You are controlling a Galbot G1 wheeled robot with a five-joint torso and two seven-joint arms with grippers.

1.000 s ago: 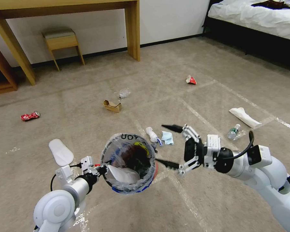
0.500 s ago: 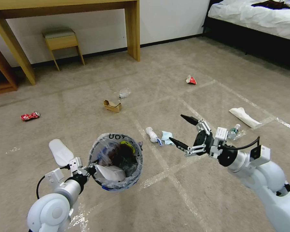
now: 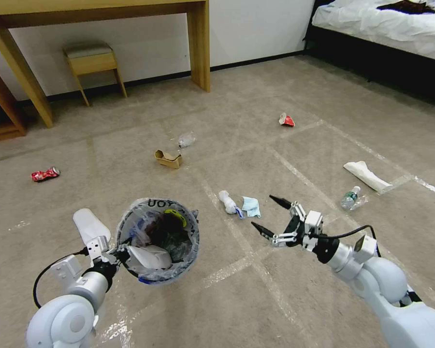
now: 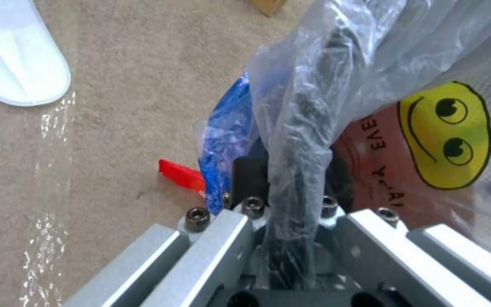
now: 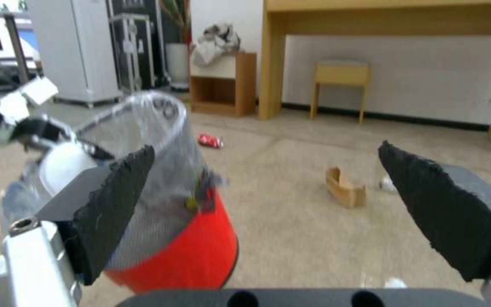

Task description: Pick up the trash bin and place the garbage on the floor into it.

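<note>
Over beige carpet (image 3: pixel 256 299), left claw (image 3: pixel 123 252) pinches crinkly-bagged round bin (image 3: pixel 158 239); right claw (image 3: pixel 270 215) spread.

Even, bright indoor light fills the room in the head view, and shadows on the floor (image 3: pixel 285 309) stay soft and faint. Tape lines (image 3: pixel 227 273) catch a mild sheen. Straight edges bow toward the frame's borders, a wide-lens warp. In the left wrist view the clear plastic bag (image 4: pixel 336 85) glints with white glare and sits soft, too close for focus. The right wrist view is smeared, with the trash bin (image 5: pixel 171 238) blurred and the background hazy.
</note>
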